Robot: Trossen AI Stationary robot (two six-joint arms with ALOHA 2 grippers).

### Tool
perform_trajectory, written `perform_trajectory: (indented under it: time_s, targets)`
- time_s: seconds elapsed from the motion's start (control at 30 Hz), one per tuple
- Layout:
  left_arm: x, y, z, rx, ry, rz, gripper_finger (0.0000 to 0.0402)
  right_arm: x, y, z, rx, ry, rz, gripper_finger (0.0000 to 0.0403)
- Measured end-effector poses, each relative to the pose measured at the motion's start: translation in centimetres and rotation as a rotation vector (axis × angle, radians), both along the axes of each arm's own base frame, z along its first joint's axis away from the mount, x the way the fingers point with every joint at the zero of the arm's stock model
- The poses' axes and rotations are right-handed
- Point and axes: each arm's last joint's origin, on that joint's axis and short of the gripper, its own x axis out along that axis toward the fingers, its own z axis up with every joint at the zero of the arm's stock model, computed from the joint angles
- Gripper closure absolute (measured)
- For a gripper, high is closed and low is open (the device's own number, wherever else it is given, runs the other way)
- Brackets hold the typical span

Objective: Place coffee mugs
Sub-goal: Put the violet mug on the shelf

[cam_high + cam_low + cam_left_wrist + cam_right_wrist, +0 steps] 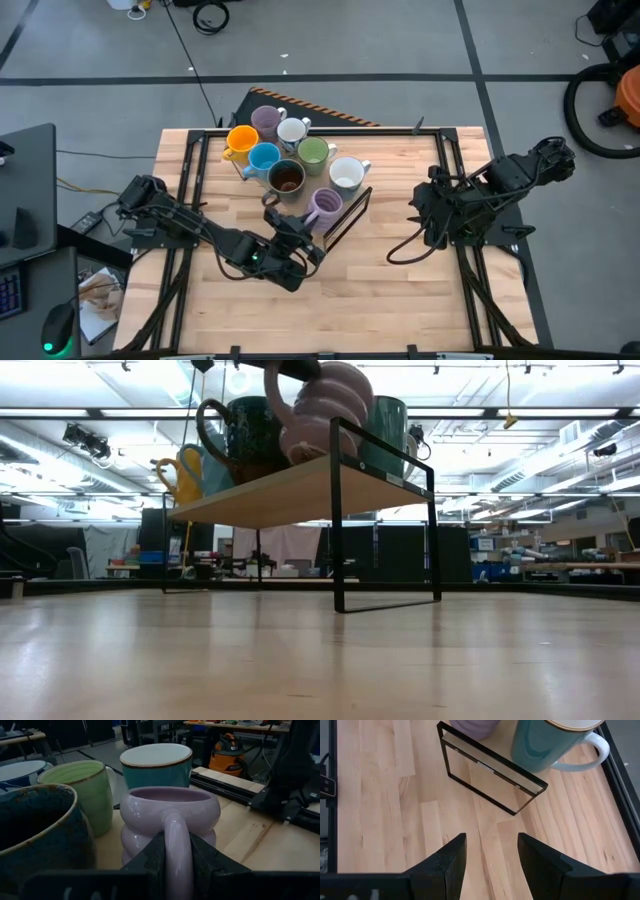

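Left gripper (175, 857) pinching the handle of the lavender mug (324, 207) at the near corner of the shelf (352, 212), middle of the high view. Best to let go slowly, then back straight out without bumping the dark brown mug (286, 178). Right gripper (490, 852) partly open, waiting over bare table (400, 300) at right.

Both arms were matte black, built of blocky jointed segments with loops of black cable running alongside them. The left arm's two-finger gripper (300, 236) carried a small green light just behind it. The right arm's two-finger gripper (491, 854) had dark, wedge-shaped fingers (449, 856) with flat inner faces.
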Motion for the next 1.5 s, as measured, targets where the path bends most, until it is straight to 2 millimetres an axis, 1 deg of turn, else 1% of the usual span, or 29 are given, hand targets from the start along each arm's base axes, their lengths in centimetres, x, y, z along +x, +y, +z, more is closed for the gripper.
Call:
perform_trajectory:
  time_s: [0.3,1.0,1.5]
  targets:
    - [-0.9,0.0,-0.6,-0.051,-0.014,0.037,0.0345,0.1,0.0,0.0,0.005,-0.009,0.000,0.0220]
    - [-0.7,0.0,-1.1,-0.149,0.065,-0.050,0.0341,0.2,0.1,0.1,0.006,-0.028,0.003,0.0220]
    - [-0.7,0.0,-1.1,-0.165,0.068,-0.060,0.0340,0.4,0.2,0.2,0.009,-0.042,0.010,0.0220]
